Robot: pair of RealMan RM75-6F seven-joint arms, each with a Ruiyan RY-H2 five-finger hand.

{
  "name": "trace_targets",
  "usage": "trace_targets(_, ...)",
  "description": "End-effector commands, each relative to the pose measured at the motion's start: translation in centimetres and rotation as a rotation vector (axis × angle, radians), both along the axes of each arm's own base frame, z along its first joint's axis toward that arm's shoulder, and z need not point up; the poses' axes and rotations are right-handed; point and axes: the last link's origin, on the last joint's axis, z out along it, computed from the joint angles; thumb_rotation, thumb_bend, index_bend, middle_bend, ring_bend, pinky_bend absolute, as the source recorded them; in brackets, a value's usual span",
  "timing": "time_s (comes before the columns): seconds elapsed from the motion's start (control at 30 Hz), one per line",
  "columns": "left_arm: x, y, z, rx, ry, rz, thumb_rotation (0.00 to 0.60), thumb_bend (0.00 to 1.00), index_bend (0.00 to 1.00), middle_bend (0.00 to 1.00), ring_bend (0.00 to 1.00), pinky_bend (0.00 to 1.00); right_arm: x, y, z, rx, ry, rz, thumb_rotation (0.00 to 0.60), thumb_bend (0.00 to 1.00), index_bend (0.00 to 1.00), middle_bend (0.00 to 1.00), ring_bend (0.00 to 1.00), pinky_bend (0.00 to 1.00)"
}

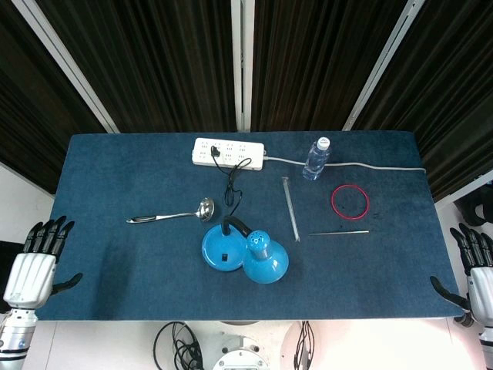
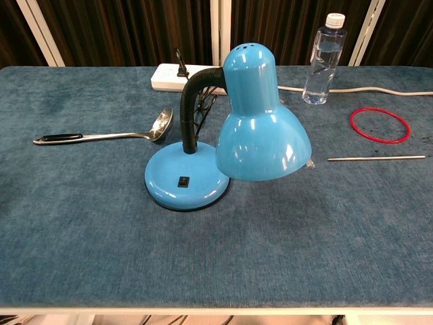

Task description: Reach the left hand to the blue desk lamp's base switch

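The blue desk lamp (image 1: pixel 245 253) stands near the table's front middle, its shade (image 2: pixel 258 122) bent down to the right of the round base (image 2: pixel 186 181). A small black switch (image 2: pixel 183 181) sits on the base's front; in the head view the switch (image 1: pixel 224 257) shows as a dark square. My left hand (image 1: pixel 37 258) hangs open off the table's left edge, fingers spread, well away from the lamp. My right hand (image 1: pixel 476 274) is open beyond the right edge. Neither hand shows in the chest view.
A metal ladle (image 1: pixel 171 215) lies left of the lamp. A white power strip (image 1: pixel 228 153) with the lamp's black cord sits at the back. A water bottle (image 1: pixel 316 158), a red ring (image 1: pixel 350 201) and two thin metal rods (image 1: pixel 291 209) lie to the right.
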Motion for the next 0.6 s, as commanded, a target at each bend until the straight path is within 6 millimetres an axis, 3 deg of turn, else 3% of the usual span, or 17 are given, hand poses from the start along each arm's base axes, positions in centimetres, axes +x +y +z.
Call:
trace_targets(0.03,0.1,0.0,0.0,-0.002,-0.001,-0.003,0.600,0.07,0.05,0.00,0.00,0.00,0.0,0.0,-0.1,0.003,0.002,0.000,0.600,0.15,0.00,0.00,0.00,0.00)
trace_targets(0.47,0.7,-0.1,-0.7,-0.033,0.011,-0.020,0.600,0.07,0.05,0.03,0.01,0.01,0.1,0.0,0.1,-0.006,-0.004,0.004,0.600,0.15,0.00,0.00,0.00,0.00)
trace_targets(0.53,1.0,0.0,-1.3,-0.060,0.021,-0.016,0.600,0.11,0.05,0.22,0.20,0.20,0.1,0.0,0.1,-0.006,-0.004,0.003,0.600,0.15,0.00,0.00,0.00,0.00)
trace_targets(0.6,1.2,-0.1,-2.7,-0.148,0.046,0.017,0.600,0.25,0.06,0.60,0.61,0.56,0.1,0.0,0.0,0.000,-0.004,0.003,0.600,0.15,0.00,0.00,0.00,0.00)
